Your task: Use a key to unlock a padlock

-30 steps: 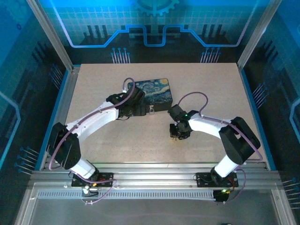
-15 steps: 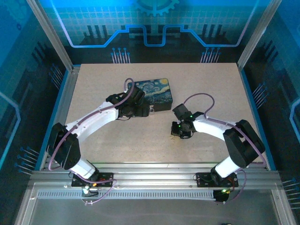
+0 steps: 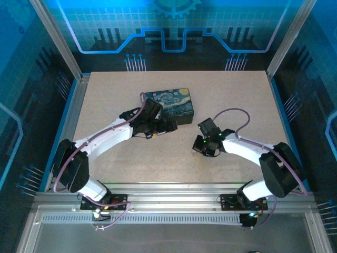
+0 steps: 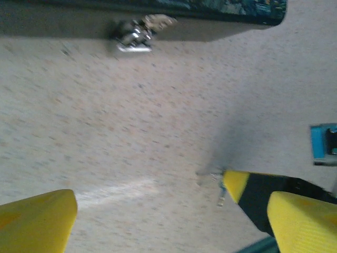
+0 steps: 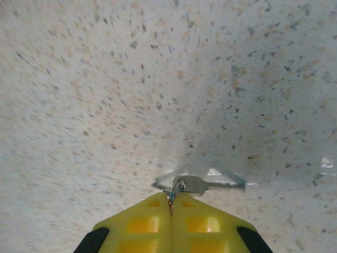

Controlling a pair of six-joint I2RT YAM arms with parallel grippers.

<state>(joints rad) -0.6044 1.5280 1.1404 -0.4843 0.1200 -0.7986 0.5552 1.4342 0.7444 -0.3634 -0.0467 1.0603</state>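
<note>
Leftward first: the left arm (image 3: 105, 138) has swung a little nearer and to the right since half a second ago. The left gripper (image 3: 166, 126) now sits just off the near wall of the box (image 3: 176, 101) instead of close against it. The forearm climbs up and right from the base, and the wrist bends toward the box. In the left wrist view its yellow fingers (image 4: 37, 221) stand wide apart, with bare table (image 4: 131, 132) between them and nothing held. The padlock (image 4: 138, 34) lies on the table ahead of them, just beside the box's dark wall. It is too blurred to tell how the shackle sits.

Further right, the right arm (image 3: 253, 150) has let its elbow slide outward toward the near right corner, and the cable (image 3: 231, 113) looped above it has shifted right too. The right gripper (image 3: 202, 149) has stayed at about the same spot, mid-table, nearer than the box and to its right. The forearm lies low and reaches left, with the wrist tipped down at the table. In the right wrist view its fingers (image 5: 142, 224) are pressed together, pinching the key (image 5: 184, 185). Silvery metal juts from the tips, at the table surface; whether it touches cannot be told. Key and padlock lie well apart.
</note>
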